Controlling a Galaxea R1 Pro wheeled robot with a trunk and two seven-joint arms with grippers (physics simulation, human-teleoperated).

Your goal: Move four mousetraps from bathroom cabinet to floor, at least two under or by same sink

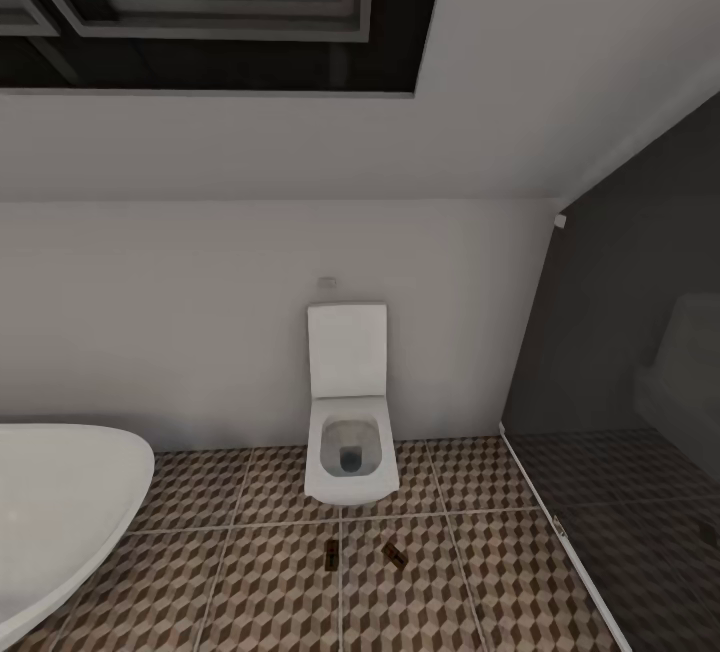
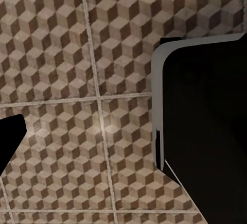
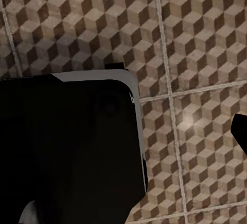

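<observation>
Lying on bathroom floor (image 1: 270, 582), two mousetraps (image 1: 332, 554)

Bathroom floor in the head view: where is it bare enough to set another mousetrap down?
Bare tiles on the bathroom floor between the bathtub and the two mousetraps. Also right of them, toward the glass partition. Crowded just before the toilet.

Open bathroom floor (image 1: 270, 592) runs from 6 o'clock toward the far wall. Dead ahead at 12 o'clock a white toilet (image 1: 348, 432) stands against that wall. Two mousetraps (image 1: 332, 554) lie apart on the tiles just before it. The white bathtub (image 1: 60, 512) blocks 9 o'clock. A dark glass partition (image 1: 590, 372) closes off 3 o'clock.
</observation>
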